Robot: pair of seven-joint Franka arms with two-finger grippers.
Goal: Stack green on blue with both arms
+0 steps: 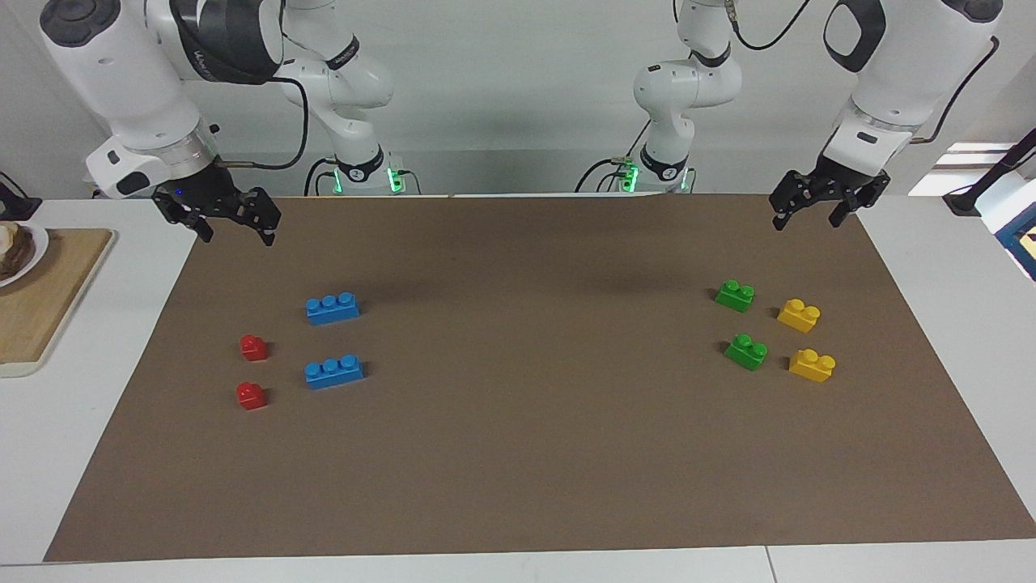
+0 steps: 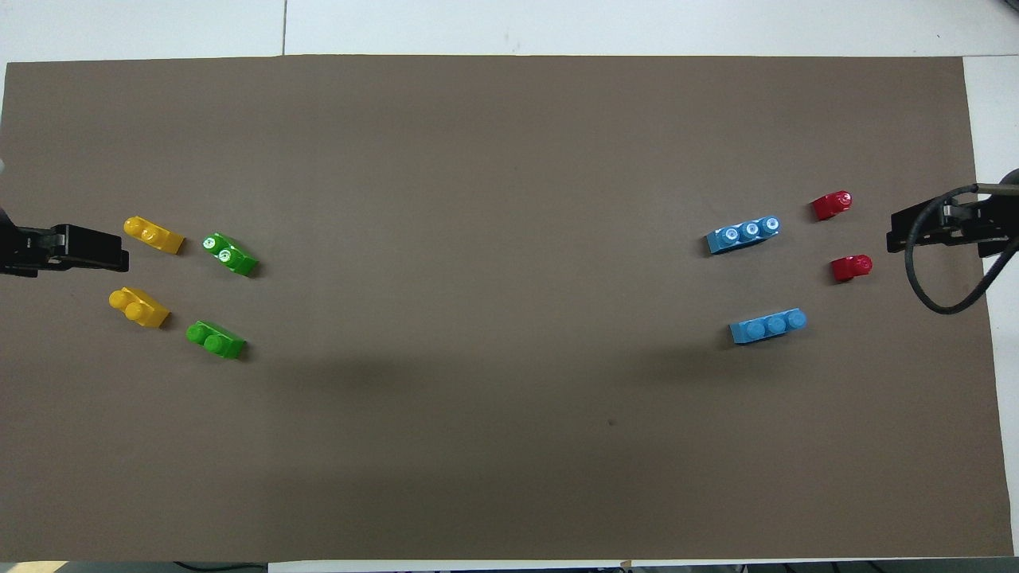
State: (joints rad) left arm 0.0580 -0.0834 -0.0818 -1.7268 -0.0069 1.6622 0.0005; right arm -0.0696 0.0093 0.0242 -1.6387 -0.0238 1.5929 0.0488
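Two green two-stud bricks lie on the brown mat toward the left arm's end: one nearer to the robots [image 1: 735, 295] [image 2: 215, 339] and one farther [image 1: 746, 351] [image 2: 229, 254]. Two blue three-stud bricks lie toward the right arm's end: one nearer [image 1: 333, 308] [image 2: 768, 326] and one farther [image 1: 333, 372] [image 2: 743, 234]. My left gripper [image 1: 807, 220] [image 2: 111, 251] hangs open and empty over the mat's left end, apart from the green bricks. My right gripper [image 1: 236, 236] [image 2: 899, 231] hangs open and empty over the mat's right end, apart from the blue bricks.
Two yellow two-stud bricks [image 1: 799, 315] [image 1: 812, 364] lie beside the green ones, toward the table's end. Two small red bricks [image 1: 253, 347] [image 1: 251, 395] lie beside the blue ones. A wooden board [image 1: 48, 300] with a plate sits off the mat [image 1: 526, 453] at the right arm's end.
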